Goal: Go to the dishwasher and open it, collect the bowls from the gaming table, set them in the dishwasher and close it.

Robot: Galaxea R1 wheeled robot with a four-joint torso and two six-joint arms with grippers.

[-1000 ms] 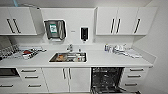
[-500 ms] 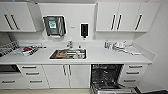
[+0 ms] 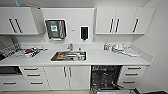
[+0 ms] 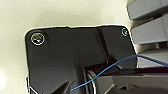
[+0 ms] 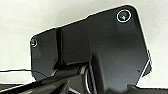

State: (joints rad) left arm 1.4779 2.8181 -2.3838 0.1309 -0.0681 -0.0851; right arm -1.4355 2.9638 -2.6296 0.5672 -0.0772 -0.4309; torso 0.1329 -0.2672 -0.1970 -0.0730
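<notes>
The dishwasher (image 3: 106, 76) stands open under the white counter, to the right of the sink. Its dark interior with wire racks faces me, and its door (image 3: 112, 91) is folded down at the lower edge of the head view. The bowls and the gaming table are out of view. In the left wrist view, the robot's dark plate hangs over a pale floor, with a thin blue cable (image 4: 117, 65) across it. The right wrist view has the same dark plate over a pale surface.
A steel sink (image 3: 68, 56) with a tap sits in the counter (image 3: 100, 58). A dish rack (image 3: 28, 52) is at the left and some small items (image 3: 117, 47) at the right. White wall cabinets (image 3: 117, 21) hang above, and drawers (image 3: 131, 74) flank the dishwasher. Grey parts of the robot's own body appear beside the left arm.
The whole head picture has shifted only slightly. Nothing in the kitchen has moved, and the dishwasher stays open.
</notes>
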